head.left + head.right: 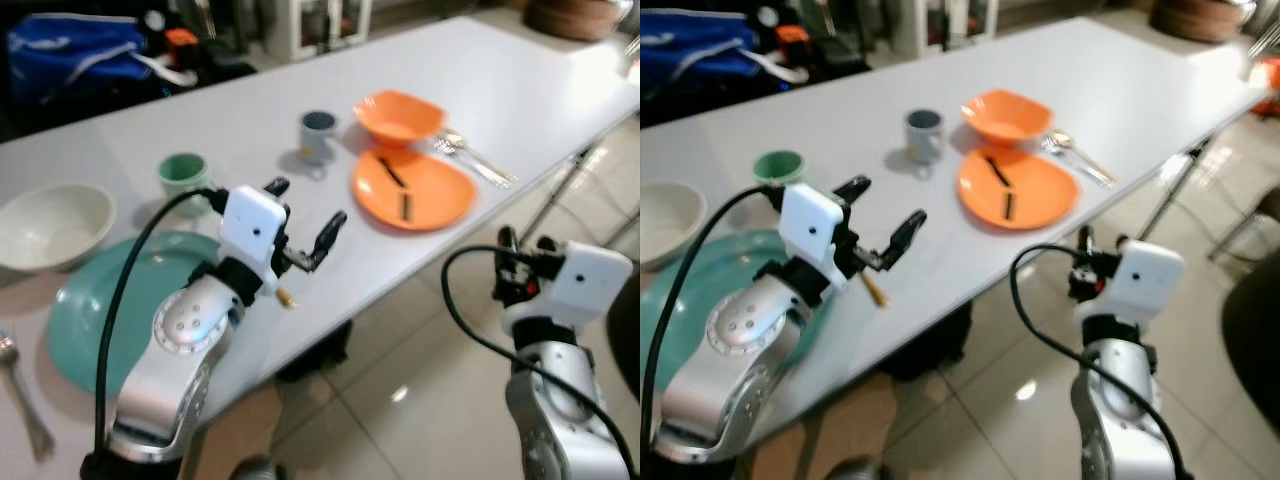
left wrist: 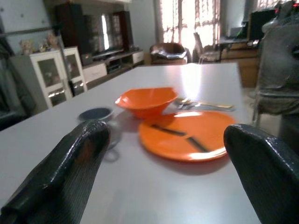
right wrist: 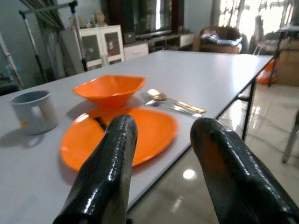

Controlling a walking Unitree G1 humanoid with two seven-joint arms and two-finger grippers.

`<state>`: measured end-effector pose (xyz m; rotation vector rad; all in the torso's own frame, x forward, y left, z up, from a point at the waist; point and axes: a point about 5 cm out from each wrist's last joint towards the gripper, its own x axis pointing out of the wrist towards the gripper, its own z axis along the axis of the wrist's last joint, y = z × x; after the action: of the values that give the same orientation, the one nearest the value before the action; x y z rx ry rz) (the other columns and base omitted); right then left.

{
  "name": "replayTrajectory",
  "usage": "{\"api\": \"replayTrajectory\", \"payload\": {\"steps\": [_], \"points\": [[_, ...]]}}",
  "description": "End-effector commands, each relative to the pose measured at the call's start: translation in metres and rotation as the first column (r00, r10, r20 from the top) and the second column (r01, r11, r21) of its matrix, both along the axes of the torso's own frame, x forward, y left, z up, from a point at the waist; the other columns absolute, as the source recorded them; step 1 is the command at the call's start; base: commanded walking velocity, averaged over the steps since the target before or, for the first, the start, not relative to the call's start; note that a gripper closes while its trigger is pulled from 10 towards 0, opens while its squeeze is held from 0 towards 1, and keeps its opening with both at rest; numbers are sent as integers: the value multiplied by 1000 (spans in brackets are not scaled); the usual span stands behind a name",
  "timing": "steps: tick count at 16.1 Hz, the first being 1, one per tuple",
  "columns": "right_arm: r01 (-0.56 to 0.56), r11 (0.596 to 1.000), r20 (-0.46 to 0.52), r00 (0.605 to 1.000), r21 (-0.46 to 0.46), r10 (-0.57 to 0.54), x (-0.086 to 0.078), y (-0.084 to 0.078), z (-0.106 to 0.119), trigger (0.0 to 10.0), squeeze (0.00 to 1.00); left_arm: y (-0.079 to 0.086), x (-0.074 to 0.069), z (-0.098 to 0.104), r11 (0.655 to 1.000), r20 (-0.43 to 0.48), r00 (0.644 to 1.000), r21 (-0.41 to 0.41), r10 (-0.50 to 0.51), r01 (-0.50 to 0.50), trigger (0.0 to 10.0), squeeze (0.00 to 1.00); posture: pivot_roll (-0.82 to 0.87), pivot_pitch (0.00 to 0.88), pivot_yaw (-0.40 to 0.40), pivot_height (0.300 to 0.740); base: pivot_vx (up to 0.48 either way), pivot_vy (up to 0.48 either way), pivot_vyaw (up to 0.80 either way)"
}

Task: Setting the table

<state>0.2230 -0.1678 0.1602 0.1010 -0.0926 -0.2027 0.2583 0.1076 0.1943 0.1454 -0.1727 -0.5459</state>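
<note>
Glossy tiled floor (image 1: 400, 380), white cabinet (image 3: 100, 42), brown armchair (image 3: 224, 35) — bright windows behind

Left gripper (image 1: 880, 218) spread open over white table (image 1: 1120, 80); orange plate (image 1: 1035, 190) beside orange bowl (image 1: 1006, 117), grey mug (image 1: 924, 135) nearby

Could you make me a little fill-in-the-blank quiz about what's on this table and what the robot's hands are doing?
1. The two dark sticks lie on the orange ____.
2. The grey mug stands beside the ____ bowl.
3. The left gripper hovers over the table with fingers ____.
4. The green cup stands behind the ____ plate.

Missing words: plate; orange; open; teal
</note>
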Motion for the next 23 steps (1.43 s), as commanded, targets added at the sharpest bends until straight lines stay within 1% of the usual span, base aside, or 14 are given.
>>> {"api": "replayTrajectory", "payload": {"steps": [1,3,4,10,19,23], "points": [[18,1000,11,1000,-1,-18,-2,-2,3,10000,0,-2,0,4,1000,14,1000,-6,-15,16,10000,0,18,69,-25,740,461,0,-800],[11,1000,23,1000,-2,-11,-3,-1,4,10000,0,-4,-1,5,1000,18,999,-7,-27,27,10000,0,19,70,-22,740,452,0,0],[-11,1000,55,998,-13,11,-3,2,9,10000,0,-4,-2,7,999,33,999,-28,-20,21,10000,0,18,71,-19,740,0,0,0],[-50,998,99,994,-35,53,-5,7,15,10000,0,-3,-3,6,999,29,999,-16,-29,29,10000,0,19,71,-19,740,0,0,0],[-85,996,103,991,-32,88,-2,10,14,10000,0,-1,-6,4,999,10,1000,-23,-23,23,10000,0,32,66,-42,740,0,0,0],[-88,996,100,991,-26,90,-2,9,14,10000,0,-1,-6,4,1000,8,1000,-21,-23,23,10000,0,33,68,-46,740,-366,0,0]]}}
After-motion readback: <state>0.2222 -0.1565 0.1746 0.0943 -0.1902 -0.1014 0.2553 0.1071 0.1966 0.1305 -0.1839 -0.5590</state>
